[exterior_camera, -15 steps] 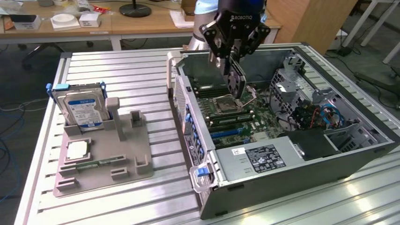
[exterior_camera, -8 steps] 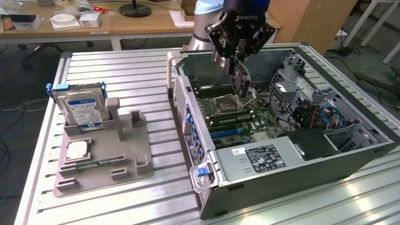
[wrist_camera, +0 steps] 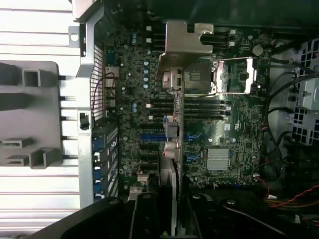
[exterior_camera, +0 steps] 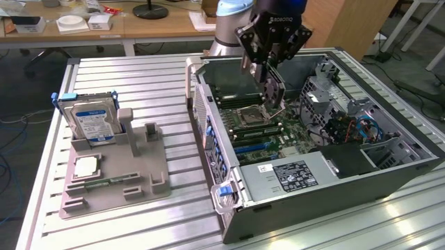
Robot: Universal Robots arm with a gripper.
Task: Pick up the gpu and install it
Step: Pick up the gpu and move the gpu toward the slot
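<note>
My gripper (exterior_camera: 264, 62) hangs over the open computer case (exterior_camera: 389, 172), shut on the gpu (exterior_camera: 275, 89), a thin dark card held on edge above the motherboard (exterior_camera: 264, 133). In the wrist view the gpu (wrist_camera: 172, 149) shows edge-on between my two black fingers (wrist_camera: 144, 214), its silver metal bracket (wrist_camera: 187, 47) at the far end. The card hovers above the CPU socket (exterior_camera: 247, 115) and memory slots, clear of the board. The blue expansion slots (wrist_camera: 149, 137) lie beside the card's line, near the case's rear wall.
A grey fixture tray (exterior_camera: 139, 192) on the slatted table holds a hard drive with a blue-white label (exterior_camera: 90, 119), a square CPU chip (exterior_camera: 86, 166) and a green memory stick (exterior_camera: 104, 182). The power supply (exterior_camera: 292, 174) and drive cage with cables (exterior_camera: 347, 125) crowd the case.
</note>
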